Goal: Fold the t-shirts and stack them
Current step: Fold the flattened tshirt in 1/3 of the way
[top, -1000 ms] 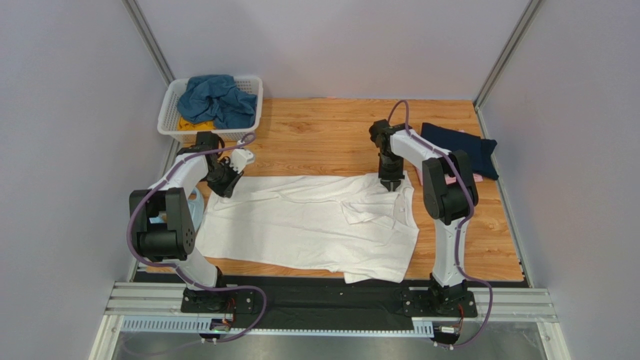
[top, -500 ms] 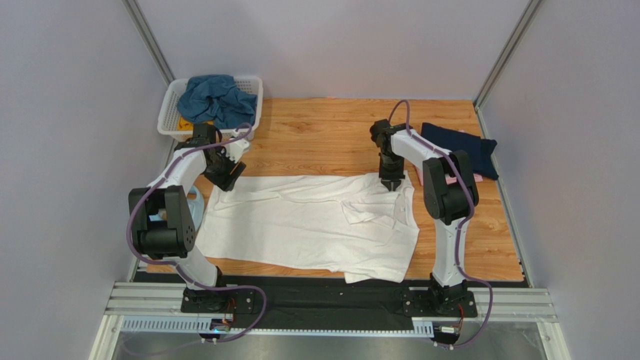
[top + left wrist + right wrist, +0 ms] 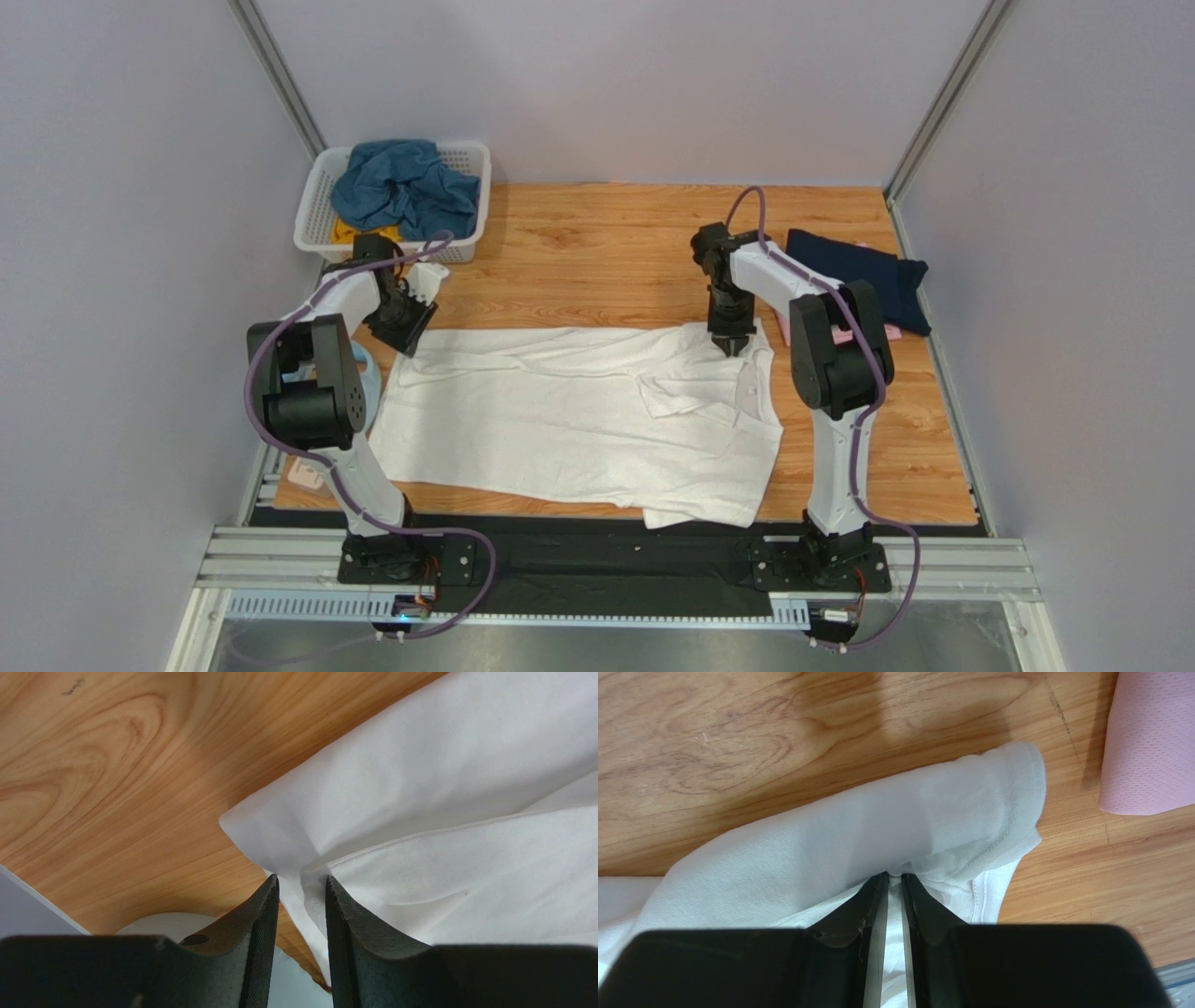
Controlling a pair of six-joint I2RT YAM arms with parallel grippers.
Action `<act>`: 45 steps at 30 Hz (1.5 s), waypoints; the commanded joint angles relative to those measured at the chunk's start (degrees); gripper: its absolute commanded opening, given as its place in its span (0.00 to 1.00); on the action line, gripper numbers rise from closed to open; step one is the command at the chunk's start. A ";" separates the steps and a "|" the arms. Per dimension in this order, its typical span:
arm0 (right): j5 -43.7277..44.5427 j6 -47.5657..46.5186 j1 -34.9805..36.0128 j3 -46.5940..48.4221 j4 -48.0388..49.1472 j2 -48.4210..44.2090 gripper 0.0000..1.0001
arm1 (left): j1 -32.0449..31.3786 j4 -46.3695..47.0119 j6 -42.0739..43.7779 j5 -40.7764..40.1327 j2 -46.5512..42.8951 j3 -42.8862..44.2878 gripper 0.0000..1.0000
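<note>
Basket behind spread shirt; folded shirt right.

Pale lilac walls enclose a wood-grain tabletop at frame centre; a metal rail crosses the bottom.

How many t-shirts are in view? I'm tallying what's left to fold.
5: white t-shirt spread mid-table; teal-blue over yellow in the basket; navy and pink far right. More may be hidden.

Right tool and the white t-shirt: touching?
Touching. The right wrist view shows the right tool with jaws pinched on a fold of the white t-shirt near its collar.
</note>
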 commanded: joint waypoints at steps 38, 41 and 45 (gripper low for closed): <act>0.52 -0.65 -0.93 -1.18 3.76 -1.48 0.17 | 1.92 -6.94 -2.16 9.16 -2.19 -0.20 0.33; 0.44 -0.56 -0.84 -1.00 3.68 -1.75 0.17 | 1.92 -7.99 -1.98 9.17 -2.45 0.59 0.23; 0.44 -0.56 -0.84 -0.74 3.50 -1.92 0.17 | 2.01 -8.78 -1.63 9.25 -3.77 1.30 0.18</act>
